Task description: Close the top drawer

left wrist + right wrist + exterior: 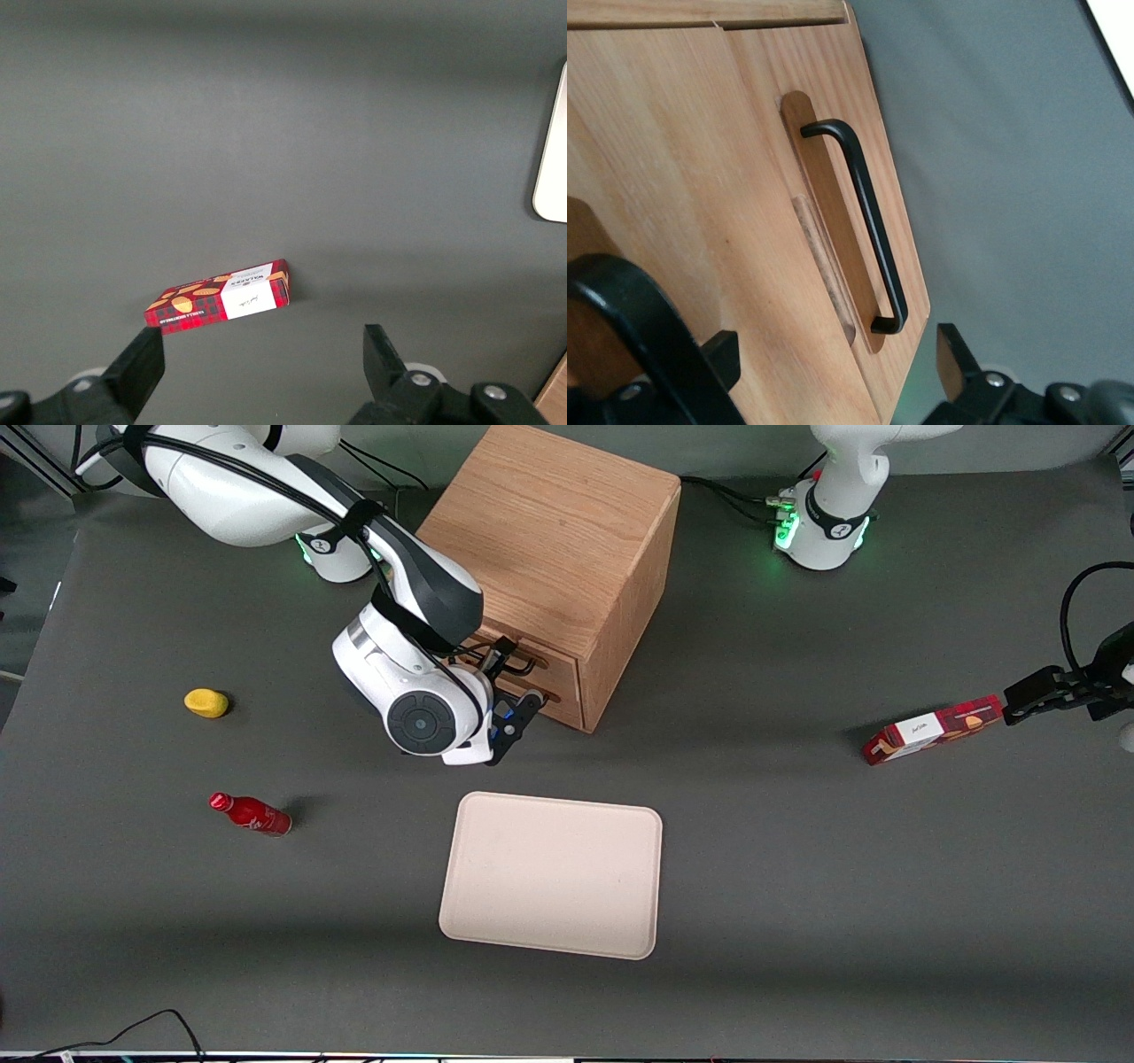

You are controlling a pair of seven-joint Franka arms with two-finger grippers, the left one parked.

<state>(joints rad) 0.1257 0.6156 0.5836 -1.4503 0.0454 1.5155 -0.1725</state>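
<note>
Grey tabletop: black two-finger gripper, fingers apart, before light oak top drawer; risk: snagging black wire handle.

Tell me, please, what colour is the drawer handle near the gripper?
Black, clearest in the right wrist view: handle by the gripper.

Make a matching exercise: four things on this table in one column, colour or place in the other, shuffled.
Things:
1. gripper
2. bottle
3. tray
4. snack box

Descriptions:
A. pale, nearer the front camera than the cabinet
B. toward the parked arm's end
C. red, lying on its side
D. in front of the drawer fronts

Pairs: 1-D, 2-C, 3-A, 4-B
</note>
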